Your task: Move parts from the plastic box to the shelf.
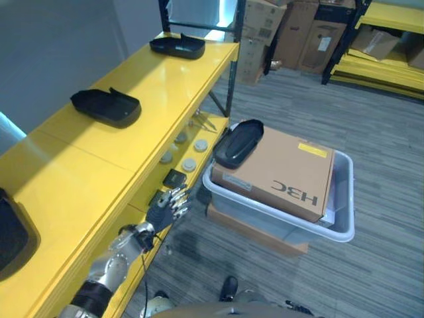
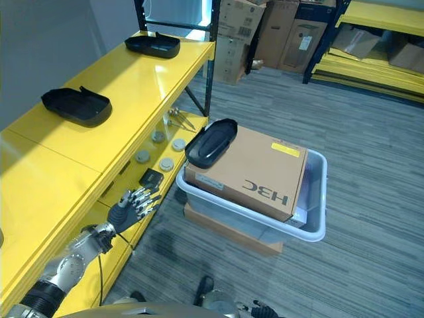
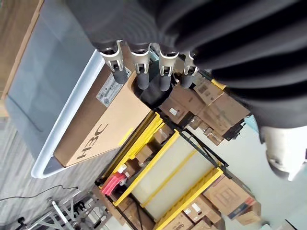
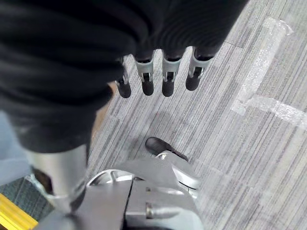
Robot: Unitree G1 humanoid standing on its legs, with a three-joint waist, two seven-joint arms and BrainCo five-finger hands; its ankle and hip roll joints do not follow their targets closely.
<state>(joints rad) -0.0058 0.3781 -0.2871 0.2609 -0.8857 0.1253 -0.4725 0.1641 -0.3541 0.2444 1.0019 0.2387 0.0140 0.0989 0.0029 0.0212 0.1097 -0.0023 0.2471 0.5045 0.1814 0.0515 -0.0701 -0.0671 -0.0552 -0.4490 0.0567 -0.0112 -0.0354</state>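
Left eye view: a clear grey plastic box (image 1: 341, 228) stands on the grey carpet beside the long yellow metal shelf (image 1: 132, 142); this box is the landmark for every place below
Load in the box: a brown cardboard carton (image 1: 281, 172) lies tilted across the box's top, hiding whatever is under it
Part to move: a black moulded plastic shell (image 1: 240, 142), oval and shallow, lies on the carton's corner nearest the shelf, partly overhanging the box's rim
Parts on the shelf: three more black shells, one (image 1: 106, 106) on the top board well apart from the box, one partly cut off at the picture's left edge, another (image 1: 177, 46) at the board's far end, further still from the box
Lower shelf board: small grey round discs (image 1: 189, 164) and a small black block (image 1: 174, 178) lie just beside the box's shelf-side wall
Left hand: the left hand (image 1: 169, 207) hovers between the shelf and the box, near the box's nearest corner, fingers straight and slightly fanned, holding nothing
Right hand: the right hand (image 4: 158, 79) hangs over bare carpet, fingers straight and loose, empty; I cannot place it against the box
Handling, as a judgement: the shell looks light, stiff and smooth, so it may slip; its raised rim at the overhanging end looks the best hold, thumb inside and fingers outside
Risk: a nudge could tip it off the carton
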